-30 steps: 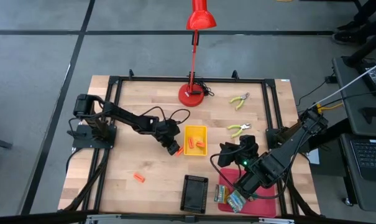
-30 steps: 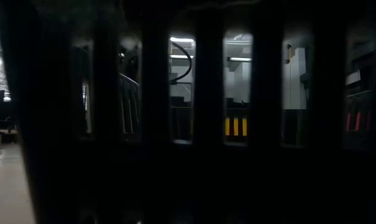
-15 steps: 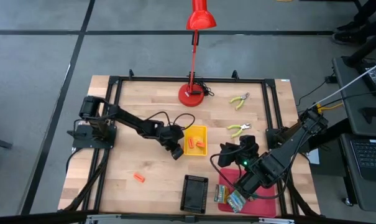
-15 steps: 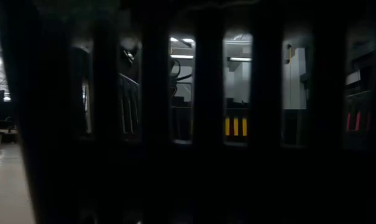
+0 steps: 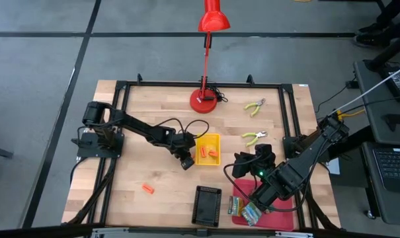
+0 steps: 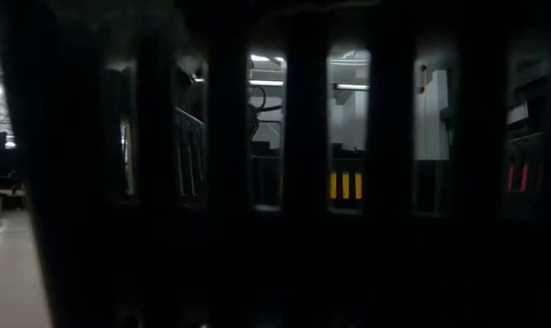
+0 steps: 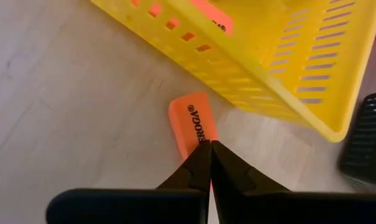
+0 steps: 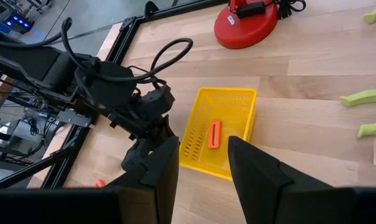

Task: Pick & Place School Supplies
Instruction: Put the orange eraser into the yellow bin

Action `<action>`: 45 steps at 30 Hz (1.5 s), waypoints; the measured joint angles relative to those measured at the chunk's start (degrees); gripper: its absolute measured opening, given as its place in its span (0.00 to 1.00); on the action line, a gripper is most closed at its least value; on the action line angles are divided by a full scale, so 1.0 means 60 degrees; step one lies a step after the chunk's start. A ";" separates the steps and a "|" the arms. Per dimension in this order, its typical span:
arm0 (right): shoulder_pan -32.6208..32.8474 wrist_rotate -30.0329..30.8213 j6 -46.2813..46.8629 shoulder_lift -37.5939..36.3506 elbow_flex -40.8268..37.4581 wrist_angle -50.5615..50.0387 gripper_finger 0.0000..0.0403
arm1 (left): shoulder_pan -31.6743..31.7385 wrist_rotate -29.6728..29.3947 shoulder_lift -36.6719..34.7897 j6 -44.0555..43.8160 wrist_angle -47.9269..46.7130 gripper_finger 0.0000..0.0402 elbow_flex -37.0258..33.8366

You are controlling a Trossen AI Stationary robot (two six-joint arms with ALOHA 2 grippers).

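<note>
A robotics lab or workshop is indicated. A wooden table (image 5: 166, 178) edged by a black metal frame (image 5: 206, 84) is set on a grey floor (image 5: 41, 59) marked with dark lines. A desk with a laptop (image 5: 393, 162) is seen at the right. Through the dim low view, what may be yellow-and-black hazard striping (image 6: 345, 185) is made out.

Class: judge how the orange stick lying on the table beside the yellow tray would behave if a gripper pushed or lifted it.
The orange stick looks flat-sided with rounded corners, so it would probably slide, not roll. It seems small and rigid, likely light. Its smooth printed surface might slip from the shut left gripper tips.
</note>
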 joint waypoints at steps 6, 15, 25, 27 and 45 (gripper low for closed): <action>0.0000 -0.0001 0.0004 0.0000 0.0003 0.0000 0.36 | 0.0000 -0.0206 -0.0011 0.0095 -0.0159 0.00 0.0004; 0.0000 0.0000 0.0029 0.0000 0.0001 0.0006 0.36 | 0.0068 -0.0990 -0.0124 0.0284 -0.0967 0.00 -0.0007; 0.0000 0.0013 0.0029 0.0000 0.0003 0.0046 0.36 | 0.0106 -0.0987 -0.0096 0.0996 -0.1392 0.00 0.0323; 0.0000 0.0011 0.0029 0.0000 0.0003 0.0082 0.36 | 0.0102 -0.0970 -0.0200 0.1370 -0.1530 0.01 0.0458; 0.0000 0.0109 -0.0011 -0.0004 0.0003 0.0021 0.36 | -0.1024 -0.1417 -0.0769 0.1702 -0.1869 0.52 0.0907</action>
